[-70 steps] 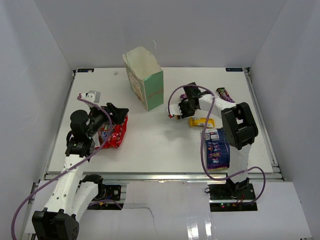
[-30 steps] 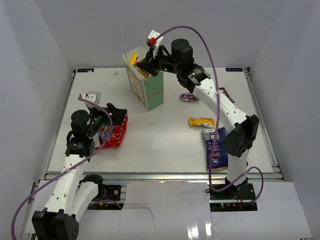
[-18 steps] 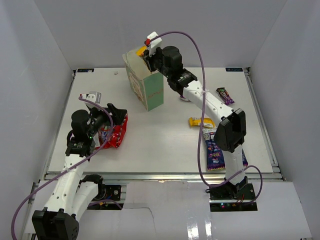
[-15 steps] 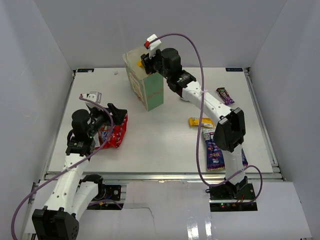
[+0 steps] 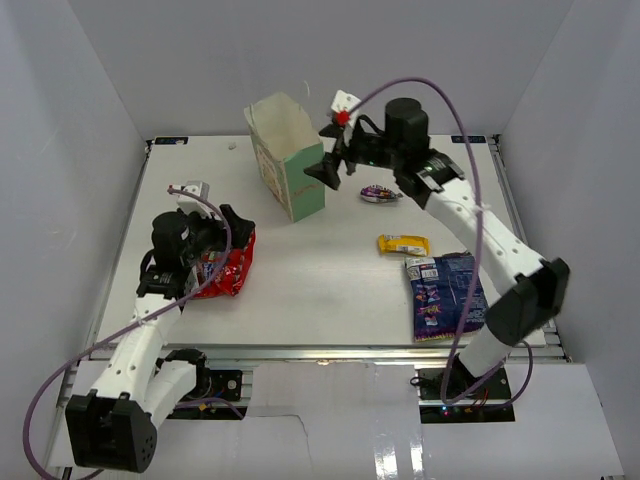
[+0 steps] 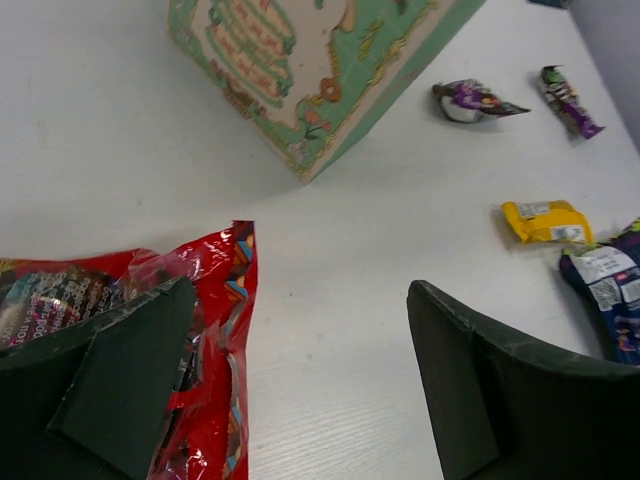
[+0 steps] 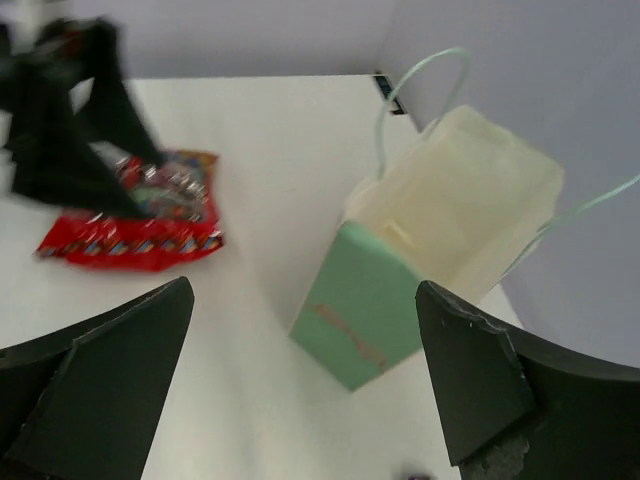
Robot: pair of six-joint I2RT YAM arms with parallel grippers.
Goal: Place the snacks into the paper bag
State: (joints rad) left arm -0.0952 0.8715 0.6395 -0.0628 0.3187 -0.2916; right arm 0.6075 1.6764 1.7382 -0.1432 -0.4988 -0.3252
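Observation:
The paper bag [image 5: 290, 160] stands upright at the back of the table, mint side toward my right gripper [image 5: 325, 160], which hangs open and empty just right of its top. In the right wrist view the paper bag [image 7: 420, 290] shows its cream inside between my open right gripper [image 7: 303, 290] jaws. My left gripper [image 5: 232, 232] is open low over the big red bag [image 5: 225, 268]. In the left wrist view one finger covers the red bag [image 6: 200, 330] while the left gripper [image 6: 300, 290] gap shows bare table. A yellow pack [image 5: 403, 243], purple candy [image 5: 380, 193] and blue-purple bag [image 5: 445, 295] lie at the right.
A dark purple bar [image 6: 565, 98] lies at the far right, behind the purple candy [image 6: 470, 98] in the left wrist view. The yellow pack [image 6: 545, 222] and blue-purple bag [image 6: 615, 290] sit nearer. White walls enclose the table [image 5: 330, 280] on three sides.
My right gripper carried a yellow pack over the bag's mouth, opened, and drew back to the right, empty. The left arm shifted only slightly by the red bag.

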